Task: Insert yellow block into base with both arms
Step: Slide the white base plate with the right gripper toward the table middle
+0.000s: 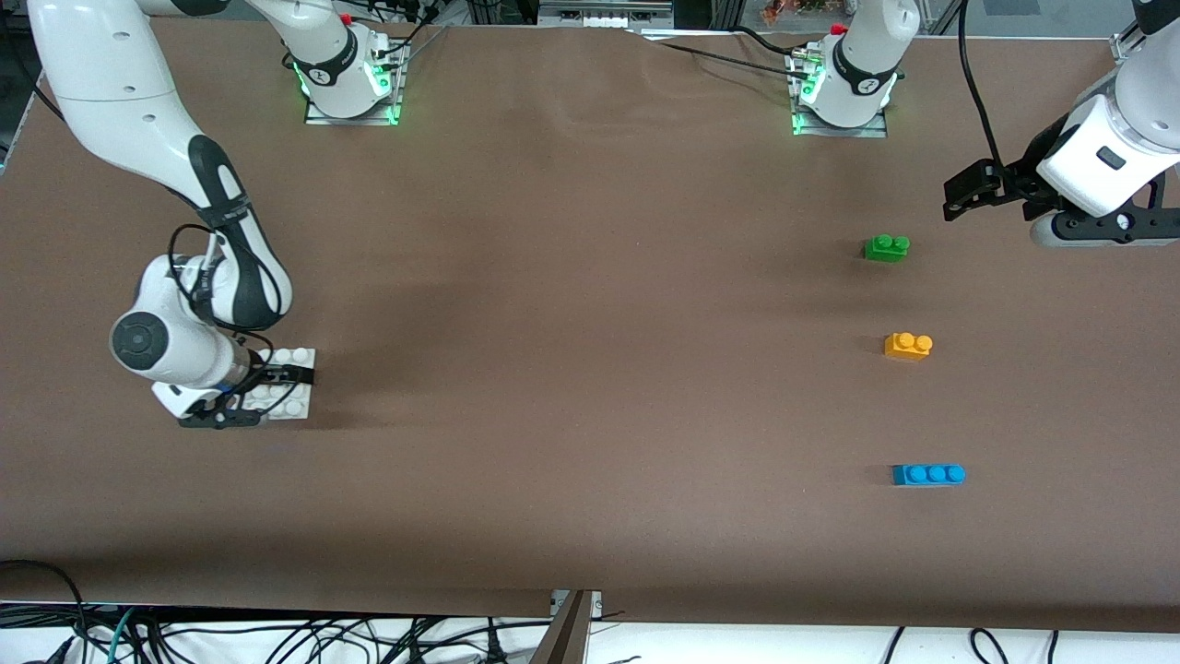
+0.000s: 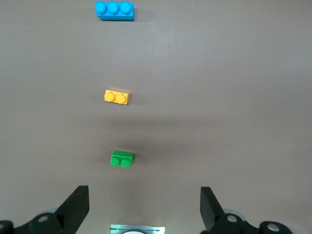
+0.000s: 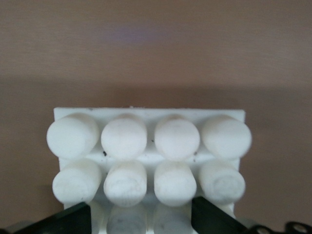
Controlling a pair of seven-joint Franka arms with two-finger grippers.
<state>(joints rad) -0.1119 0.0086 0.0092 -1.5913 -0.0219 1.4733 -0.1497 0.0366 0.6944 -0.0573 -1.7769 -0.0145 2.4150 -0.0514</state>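
The yellow block [image 1: 908, 346] lies on the brown table toward the left arm's end; it also shows in the left wrist view [image 2: 117, 97]. The white base [image 1: 300, 406] lies flat toward the right arm's end. My right gripper [image 1: 285, 397] is low at the base, its fingers apart; in the right wrist view [image 3: 141, 214] they cover the outer stud columns of the base [image 3: 146, 117], with two middle columns between them. My left gripper [image 1: 959, 194] hangs open and empty over the table near the green brick, away from the yellow block [image 2: 144, 200].
A green two-stud brick [image 1: 887, 247] lies farther from the front camera than the yellow block, and a blue three-stud brick [image 1: 928, 474] lies nearer. Both show in the left wrist view, green [image 2: 122, 159] and blue [image 2: 115, 10]. Cables hang at the table's near edge.
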